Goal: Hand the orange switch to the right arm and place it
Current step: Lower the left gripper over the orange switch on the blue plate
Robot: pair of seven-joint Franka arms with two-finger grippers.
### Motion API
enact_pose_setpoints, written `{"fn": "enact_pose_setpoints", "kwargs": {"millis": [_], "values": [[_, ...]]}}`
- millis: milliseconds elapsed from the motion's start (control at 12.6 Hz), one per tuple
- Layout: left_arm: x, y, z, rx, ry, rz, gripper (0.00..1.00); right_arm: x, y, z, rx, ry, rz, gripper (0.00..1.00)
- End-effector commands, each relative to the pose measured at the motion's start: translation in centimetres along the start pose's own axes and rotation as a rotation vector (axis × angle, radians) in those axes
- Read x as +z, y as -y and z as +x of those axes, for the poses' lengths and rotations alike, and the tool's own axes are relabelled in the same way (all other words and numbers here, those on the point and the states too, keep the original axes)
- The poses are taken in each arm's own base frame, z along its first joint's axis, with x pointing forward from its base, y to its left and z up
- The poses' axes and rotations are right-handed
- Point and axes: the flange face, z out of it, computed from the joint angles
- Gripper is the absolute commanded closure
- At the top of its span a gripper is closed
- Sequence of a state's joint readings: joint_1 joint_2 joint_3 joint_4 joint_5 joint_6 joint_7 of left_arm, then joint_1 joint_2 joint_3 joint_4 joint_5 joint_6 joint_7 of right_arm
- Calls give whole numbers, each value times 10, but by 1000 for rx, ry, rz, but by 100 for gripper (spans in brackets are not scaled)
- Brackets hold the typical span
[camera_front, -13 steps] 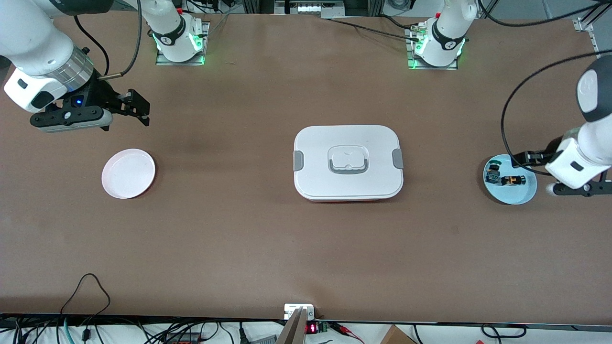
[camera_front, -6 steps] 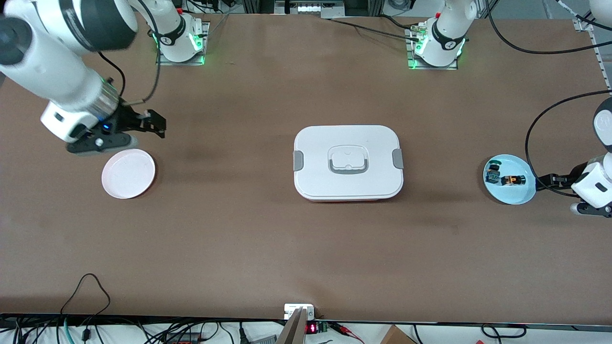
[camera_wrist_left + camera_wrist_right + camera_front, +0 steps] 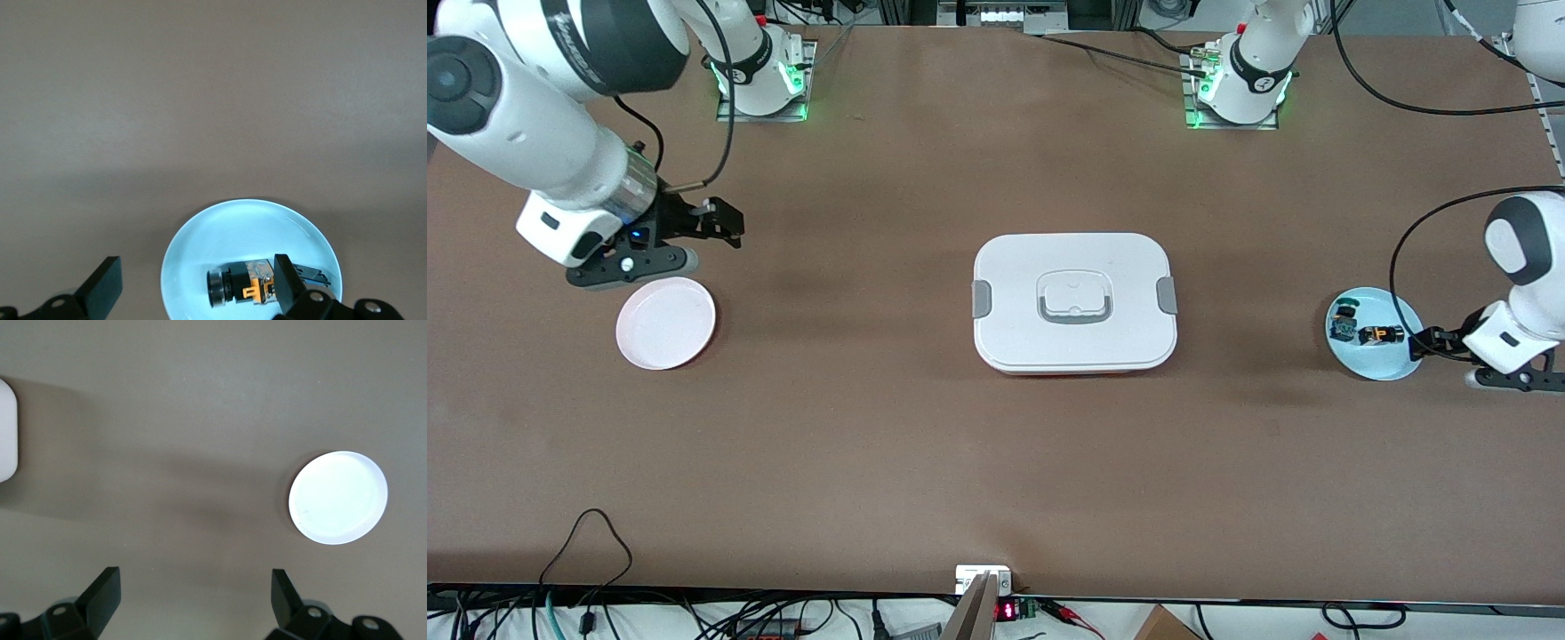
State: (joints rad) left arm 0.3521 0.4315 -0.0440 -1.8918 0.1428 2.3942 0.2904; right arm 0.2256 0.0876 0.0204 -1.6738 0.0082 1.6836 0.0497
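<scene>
The orange switch [image 3: 1380, 334] lies on its side on a light blue plate [image 3: 1378, 363] at the left arm's end of the table. In the left wrist view the switch [image 3: 243, 288] shows a black body, an orange band and a silvery end. My left gripper [image 3: 1424, 343] hangs open at that plate's rim. One of its fingers [image 3: 288, 283] is over the switch's end, and the other finger is over bare table; nothing is gripped [image 3: 197, 283]. My right gripper [image 3: 716, 222] is open and empty [image 3: 193, 593] over the table beside a white plate [image 3: 665, 322].
A white lidded box [image 3: 1074, 302] with grey clips stands mid-table. On the blue plate [image 3: 247, 227] with the switch lies a small blue-and-black part [image 3: 1341, 331] with a teal top [image 3: 1347, 310]. The white plate [image 3: 338, 497] holds nothing.
The right arm came down a little beside the white plate. The left gripper came off the blue plate's farther part and down to its rim. Both stayed open.
</scene>
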Motion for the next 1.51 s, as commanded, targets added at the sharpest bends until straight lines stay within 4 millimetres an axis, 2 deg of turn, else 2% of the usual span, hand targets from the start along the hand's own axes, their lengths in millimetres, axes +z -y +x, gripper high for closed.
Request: {"fn": "enact_pose_setpoints", "kwargs": {"millis": [0, 238, 397, 715, 953, 1192, 1430], "values": [[8, -10, -25, 14, -37, 11, 0, -20, -13, -7, -6, 25, 16, 0], [37, -19, -64, -1, -117, 18, 0, -43, -21, -22, 21, -8, 81, 0], [55, -14, -80, -25, -136, 18, 0, -52, -27, -26, 34, -33, 98, 0], [69, -21, -84, -42, -112, -1, 0, -61, -37, -29, 63, -66, 155, 0], [66, -22, -80, -46, -122, 0, 0, -70, -38, -39, 61, -74, 141, 0], [80, -24, -83, -53, -105, -12, 0, -68, -44, -57, 59, -73, 67, 0], [88, -25, -84, -55, -105, -16, 0, -67, -47, -57, 61, -74, 50, 0]]}}
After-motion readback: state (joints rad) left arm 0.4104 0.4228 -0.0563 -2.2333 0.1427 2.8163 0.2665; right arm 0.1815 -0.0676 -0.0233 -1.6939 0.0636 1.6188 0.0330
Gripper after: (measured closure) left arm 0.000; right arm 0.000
